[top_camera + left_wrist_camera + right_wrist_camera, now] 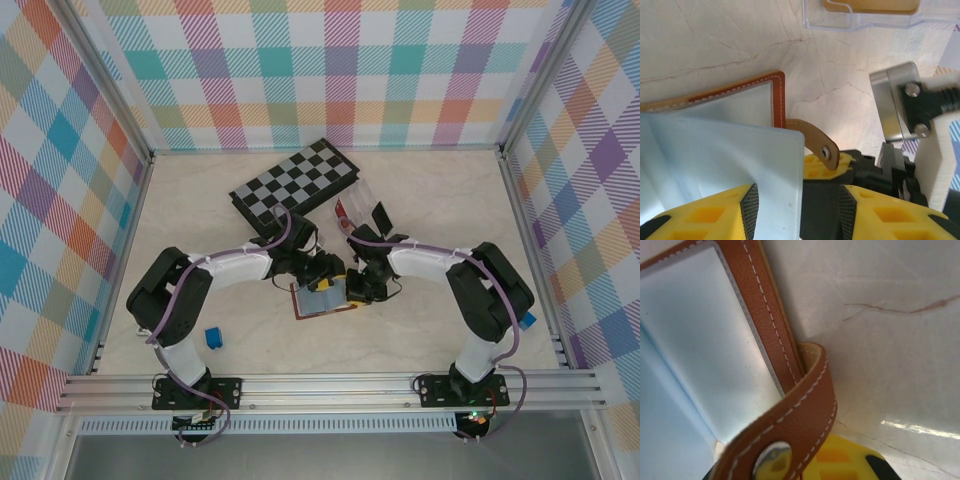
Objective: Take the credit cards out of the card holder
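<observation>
Marbled tabletop (200, 200), left pincer (797, 205) half open over card holder (778, 100), right pincer (357, 290) closed against snap tab (790, 430)

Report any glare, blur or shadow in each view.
Top external: sharp, evenly lit, only faint shadows on the table. Left wrist: card holder stitching crisp. Right wrist: snap tab soft near the lens, with a bright glare streak on the table.

The card holder (312, 303) lies on the table (420, 335), near the middle. The chessboard (295, 185) lies far behind it, a clear box (362, 212) just right of that. A small block (213, 338) lies near left.
</observation>
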Controlling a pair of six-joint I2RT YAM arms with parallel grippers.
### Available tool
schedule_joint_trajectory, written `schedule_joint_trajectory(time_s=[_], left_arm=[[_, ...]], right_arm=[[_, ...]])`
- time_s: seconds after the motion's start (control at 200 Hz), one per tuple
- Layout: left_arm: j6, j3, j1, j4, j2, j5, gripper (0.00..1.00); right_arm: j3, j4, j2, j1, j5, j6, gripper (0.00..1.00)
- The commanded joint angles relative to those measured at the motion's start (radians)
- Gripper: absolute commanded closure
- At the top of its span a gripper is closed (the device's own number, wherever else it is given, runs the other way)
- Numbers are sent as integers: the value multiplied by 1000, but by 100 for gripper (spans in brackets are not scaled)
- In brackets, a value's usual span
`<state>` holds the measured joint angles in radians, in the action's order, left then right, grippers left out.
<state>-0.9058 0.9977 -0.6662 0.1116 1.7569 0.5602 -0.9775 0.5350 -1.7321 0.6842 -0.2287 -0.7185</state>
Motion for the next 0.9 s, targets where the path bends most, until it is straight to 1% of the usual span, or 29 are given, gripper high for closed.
schedule_joint_trajectory(time_s=[0.0, 0.175, 0.34, 0.435, 0.585, 0.735, 0.82, 0.9], left_arm=[[-20, 21, -1, -32, 44, 0, 54], [-21, 26, -1, -5, 73, -32, 57], [-22, 22, -1, 16, 94, -52, 64], [-22, 22, -1, 27, 100, -64, 69], [-20, 20, -1, 40, 105, -71, 76], [-13, 24, -1, 54, 102, -69, 80], [-2, 36, -1, 68, 96, -61, 86], [6, 48, -1, 82, 82, -54, 87]], right_arm=[[36, -11, 56, 12, 43, -10, 92], [73, -38, 153, 12, 81, -2, 94], [104, -123, 202, 12, 19, 20, 94], [97, -145, 190, 12, -14, 31, 95], [79, -148, 138, 12, -27, 30, 96], [56, -145, 88, 12, -12, 25, 97], [39, -135, 59, 12, 4, 21, 97], [34, -128, 38, 12, 25, 16, 97]])
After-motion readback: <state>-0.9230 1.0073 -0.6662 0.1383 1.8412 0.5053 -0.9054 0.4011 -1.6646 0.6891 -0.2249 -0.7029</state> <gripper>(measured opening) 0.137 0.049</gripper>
